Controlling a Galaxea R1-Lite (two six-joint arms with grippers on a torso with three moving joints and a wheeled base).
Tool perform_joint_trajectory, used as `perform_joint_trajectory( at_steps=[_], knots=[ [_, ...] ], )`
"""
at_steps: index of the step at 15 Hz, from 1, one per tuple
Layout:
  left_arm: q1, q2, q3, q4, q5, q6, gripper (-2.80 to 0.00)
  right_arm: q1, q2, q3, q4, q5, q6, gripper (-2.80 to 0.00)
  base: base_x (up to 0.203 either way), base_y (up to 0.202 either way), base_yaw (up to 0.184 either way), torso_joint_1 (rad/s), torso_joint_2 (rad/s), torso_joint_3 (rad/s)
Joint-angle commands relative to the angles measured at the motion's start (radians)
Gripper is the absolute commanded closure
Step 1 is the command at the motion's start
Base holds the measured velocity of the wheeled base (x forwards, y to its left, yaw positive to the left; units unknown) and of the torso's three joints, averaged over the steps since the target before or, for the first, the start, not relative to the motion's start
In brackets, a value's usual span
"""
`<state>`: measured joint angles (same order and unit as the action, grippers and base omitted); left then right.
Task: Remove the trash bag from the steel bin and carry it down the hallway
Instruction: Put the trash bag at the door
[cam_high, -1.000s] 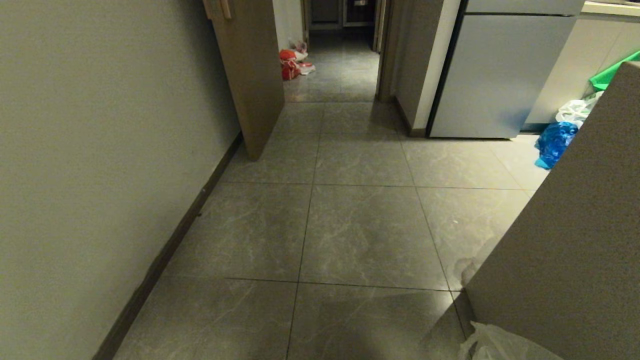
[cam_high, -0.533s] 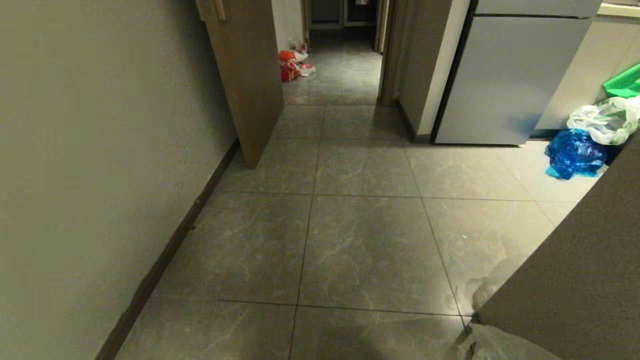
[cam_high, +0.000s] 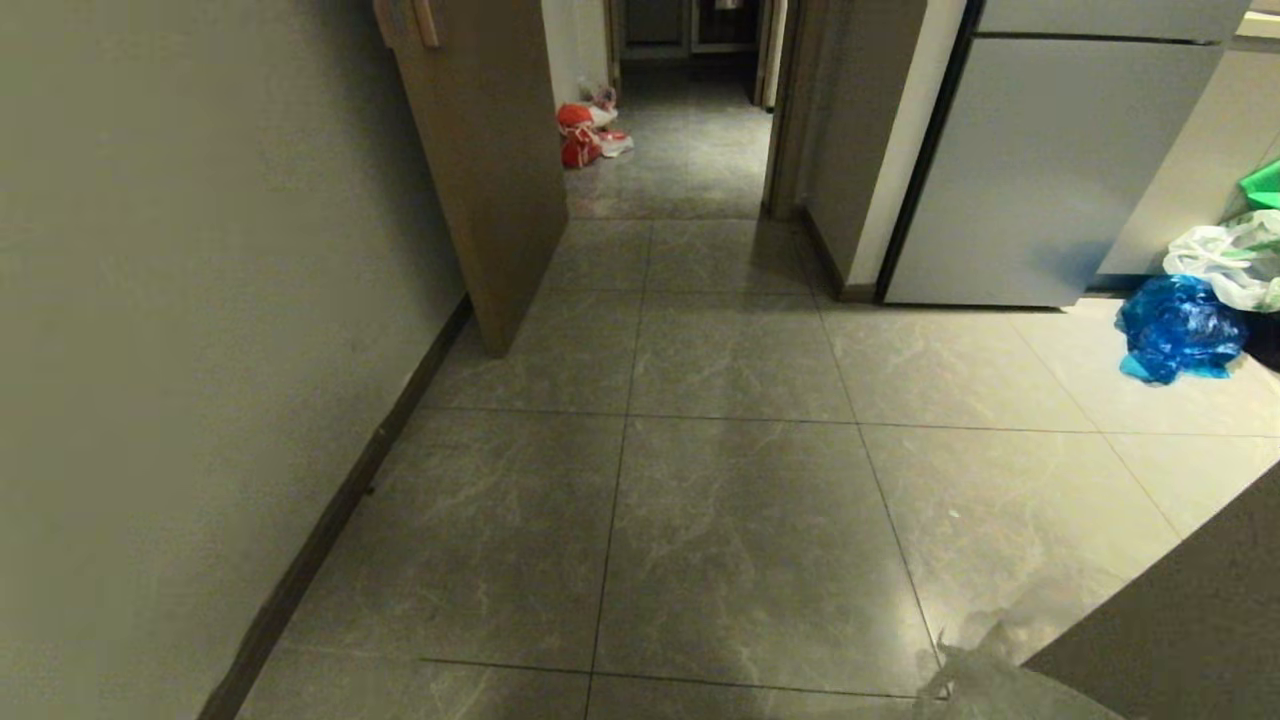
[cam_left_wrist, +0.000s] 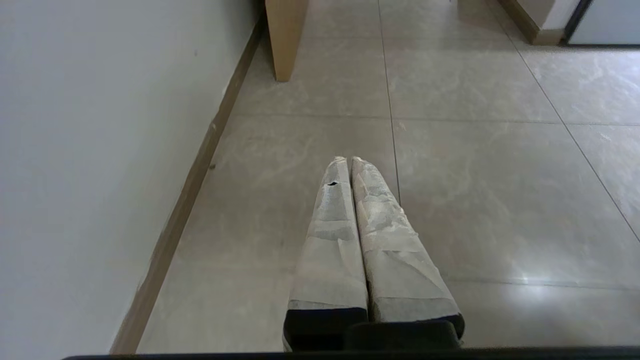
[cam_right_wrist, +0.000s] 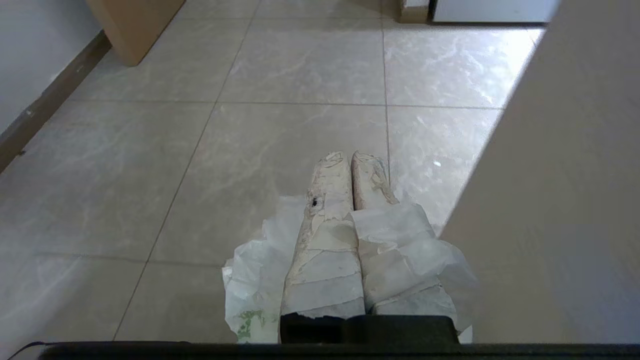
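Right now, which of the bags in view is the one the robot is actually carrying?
The trash bag, whitish and crinkled, hangs from the shut right gripper. The blue bag and red bag lie on the floor farther ahead.

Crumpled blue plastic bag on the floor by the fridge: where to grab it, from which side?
Probably pinch the raised folds at the top of the crumpled blue plastic bag, coming down from above on its open-floor side. It slumps in a low heap with no handle showing, and a white plastic bag crowds its far side.
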<state>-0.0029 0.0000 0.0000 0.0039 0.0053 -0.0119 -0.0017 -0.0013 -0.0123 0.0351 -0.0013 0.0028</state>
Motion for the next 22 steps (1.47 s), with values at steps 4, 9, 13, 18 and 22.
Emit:
perform_joint_trajectory(
  at_steps=[4, 9, 13, 18, 22],
  knots=[
    [0.000, 0.000, 0.002, 0.001, 0.001, 0.000, 0.00, 0.000, -0.002, 0.000, 0.000, 0.000, 0.000, 0.00, 0.191, 0.000, 0.002, 0.002, 0.00, 0.003],
    [0.001, 0.000, 0.002, 0.001, 0.002, 0.000, 0.00, 0.000, -0.002, 0.000, 0.000, 0.000, 0.000, 0.00, 0.191, 0.000, 0.000, 0.005, 0.00, 0.007],
    [0.001, 0.000, 0.002, 0.001, 0.002, 0.000, 0.00, 0.000, -0.002, 0.000, 0.000, 0.000, 0.000, 0.00, 0.189, 0.000, 0.001, 0.002, 0.00, 0.003],
    [0.001, 0.000, 0.002, 0.001, 0.002, 0.000, 0.00, 0.000, -0.002, 0.000, 0.000, 0.000, 0.000, 0.00, 0.192, 0.000, 0.001, 0.003, 0.00, 0.004],
    [0.001, 0.000, 0.002, 0.001, 0.002, 0.000, 0.00, 0.000, -0.002, 0.000, 0.000, 0.000, 0.000, 0.00, 0.194, 0.000, 0.001, 0.004, 0.00, 0.000]
  ],
)
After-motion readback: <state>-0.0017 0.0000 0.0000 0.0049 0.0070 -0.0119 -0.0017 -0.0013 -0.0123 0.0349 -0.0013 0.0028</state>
